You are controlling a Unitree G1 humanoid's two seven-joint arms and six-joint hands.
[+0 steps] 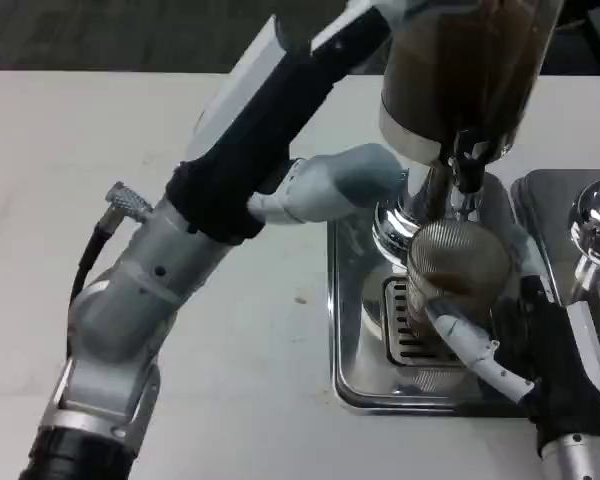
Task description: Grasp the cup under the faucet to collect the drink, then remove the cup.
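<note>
The white table [100, 150] takes up the left and centre of the frame. Across it, from lower left to the top centre, slants the left arm [170, 270], silver below and black and white higher up. Its left hand [330, 185] shows near the middle, just left of the dispenser, with one pale finger sticking out toward the machine; the rest of the hand runs off the top of the frame, so I cannot tell whether its fingers are wide or closed.

At the upper right stands the dispenser [460, 70], its clear tank full of dark brown drink, with a black faucet [467, 160] hanging under it. Beneath sits a shiny steel tray [355, 380] with a slotted grate.

The cup [458, 265], clear and ribbed, stands on the tray right under the faucet, with some brown drink in it. The right hand [505, 340] comes in from the lower right corner, and its fingers [460, 335] are spread open around the cup's lower part, not yet gripping it.

At the right edge, part of a second steel fitting [598, 215] shows.
</note>
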